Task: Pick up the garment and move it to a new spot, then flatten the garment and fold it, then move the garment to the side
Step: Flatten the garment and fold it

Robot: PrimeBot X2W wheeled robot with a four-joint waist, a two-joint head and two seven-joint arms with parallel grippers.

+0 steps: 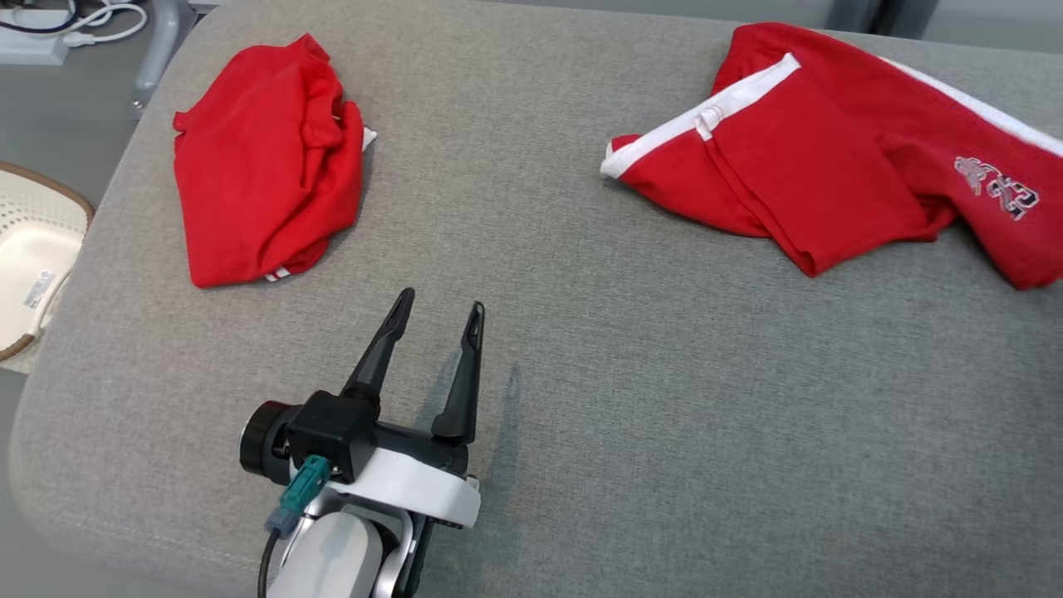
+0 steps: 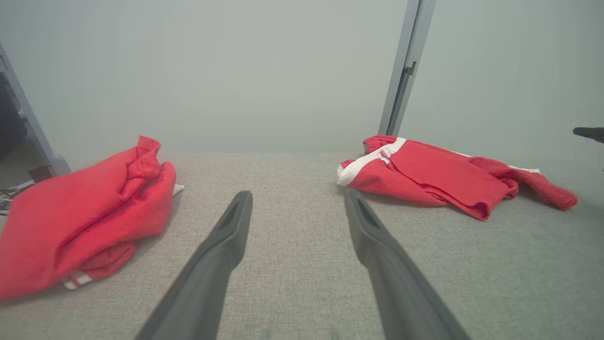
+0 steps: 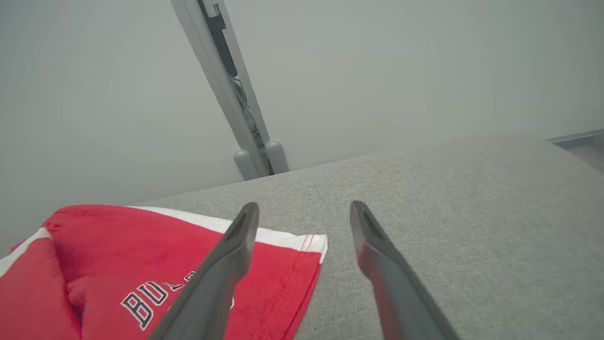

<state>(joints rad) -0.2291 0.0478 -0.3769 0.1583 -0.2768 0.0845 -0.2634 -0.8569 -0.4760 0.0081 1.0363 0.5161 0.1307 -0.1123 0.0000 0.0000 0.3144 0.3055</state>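
Note:
A red garment (image 1: 830, 149) with white side stripes and a printed logo lies crumpled on the grey padded table (image 1: 581, 332) at the far right. It also appears as the garment (image 2: 439, 174) in the left wrist view. My right gripper (image 3: 304, 208) is open just above its white-trimmed hem (image 3: 292, 241), holding nothing. A second red garment (image 1: 266, 166), bundled and folded, rests at the far left; the left wrist view shows this bundle (image 2: 85, 212) too. My left gripper (image 1: 440, 303) is open and empty over bare fabric near the front, between the two garments (image 2: 297, 194).
A white perforated basket (image 1: 33, 266) sits off the table's left edge. Cables and a power strip (image 1: 50, 33) lie on the floor at the far left. A grey metal post (image 2: 406, 71) stands behind the table. The table's front-left corner is rounded.

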